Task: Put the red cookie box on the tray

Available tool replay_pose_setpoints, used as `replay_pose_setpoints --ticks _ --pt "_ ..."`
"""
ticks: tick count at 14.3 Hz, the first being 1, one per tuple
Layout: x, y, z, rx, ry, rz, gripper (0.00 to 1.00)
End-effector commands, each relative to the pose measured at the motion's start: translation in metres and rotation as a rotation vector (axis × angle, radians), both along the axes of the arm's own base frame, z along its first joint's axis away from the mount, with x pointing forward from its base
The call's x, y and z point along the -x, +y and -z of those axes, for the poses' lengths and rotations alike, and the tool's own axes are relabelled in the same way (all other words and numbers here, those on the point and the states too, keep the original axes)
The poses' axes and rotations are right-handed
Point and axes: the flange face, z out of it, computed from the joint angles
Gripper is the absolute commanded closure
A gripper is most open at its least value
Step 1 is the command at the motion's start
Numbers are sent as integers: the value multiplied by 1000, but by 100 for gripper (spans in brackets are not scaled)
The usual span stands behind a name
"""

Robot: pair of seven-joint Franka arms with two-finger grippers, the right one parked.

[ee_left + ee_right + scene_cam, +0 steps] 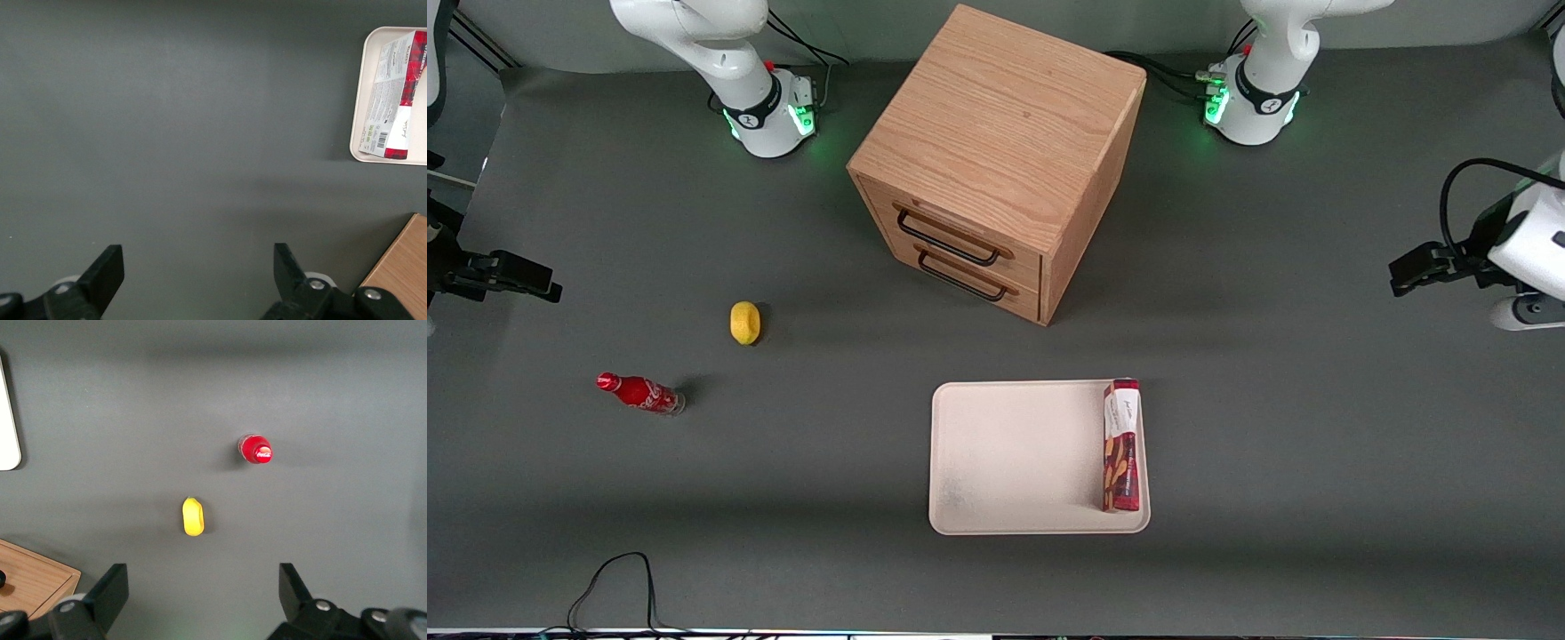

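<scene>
Red cookie box [1121, 445] found lying flat on the tray [1014, 458], inside the low rim, along the tray's edge toward the working arm's end of the table; white label end pointing toward the wooden drawer cabinet [1000, 160]. In the left wrist view, box [395, 100] seen resting within the tray's rounded corner [360, 93], not overhanging, apparently level.

Gripper [1423, 269] positioned well apart from the tray, over bare grey table toward the working arm's end. In the wrist view, gripper [195, 280] with fingers [107, 270] spread wide, nothing between them: released, empty.

Judged: placement complete, only confirmation and parking remaining. To finish well:
- Hold clear of the tray; no re-approach needed while the box sits fully inside the rim.
- Keep jaws released and raised, avoiding any sweep across the tray's near edge that could nudge the box.
- Check box close to the rim on one long side; contact with the rim cannot be told. Any disturbance there likely to tip it over the rim.

Lemon [744, 322] and cola bottle [640, 393] lying toward the parked arm's end, well apart from the tray; no bearing on the step.
</scene>
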Motion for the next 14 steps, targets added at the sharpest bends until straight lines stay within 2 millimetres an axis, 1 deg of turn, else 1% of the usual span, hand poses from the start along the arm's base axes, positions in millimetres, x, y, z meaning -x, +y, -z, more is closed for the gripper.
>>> replay_pose_setpoints --ticks 1,4,6,7,14 --pt "10 -4 -6 15 -18 21 0" --pt "14 -6 -9 39 -16 28 0" --pt "15 0 -11 99 -10 55 0" --pt "15 6 -11 102 -9 38 0" --pt "16 6 -12 86 -6 6 0"
